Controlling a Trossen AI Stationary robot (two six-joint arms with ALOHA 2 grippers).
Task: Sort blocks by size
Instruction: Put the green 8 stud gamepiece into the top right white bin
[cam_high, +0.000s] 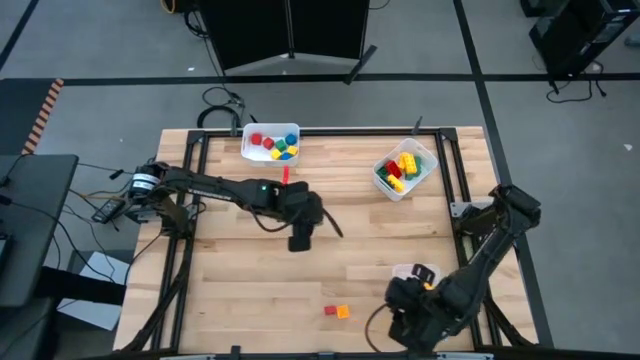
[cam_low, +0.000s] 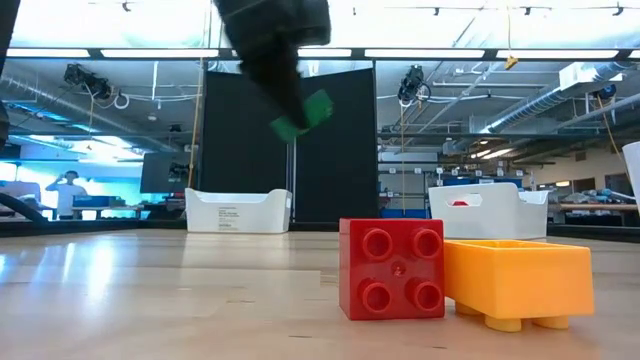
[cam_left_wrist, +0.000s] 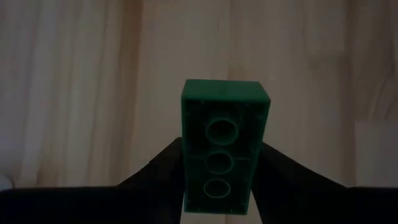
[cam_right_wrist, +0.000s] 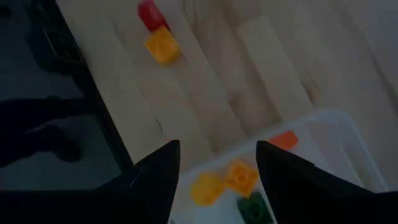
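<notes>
Nearest the table's front edge, a red block (cam_low: 391, 270) and an orange block (cam_low: 518, 276) lay touching side by side on the wooden table (cam_high: 240, 280), the red one with its studs turned toward the low camera. Just beside them, at the front right, the right gripper (cam_right_wrist: 217, 165) hung with its fingers (cam_right_wrist: 158, 171) parted and nothing between them; under it the wrist view showed a white bin (cam_right_wrist: 339, 134) with orange, yellow and green blocks inside.

Farther back, near the middle of the table, the left gripper (cam_high: 300, 238) was raised off the surface, its fingers clenched on a long green block (cam_left_wrist: 224, 152), whose hollow underside faced the wrist camera. A small red strip was attached to that arm.

At the back edge stood a white bin (cam_high: 270, 130) holding red, yellow, blue and green blocks, and to its right a second, tilted bin (cam_high: 425, 152) held red, yellow and green ones.
</notes>
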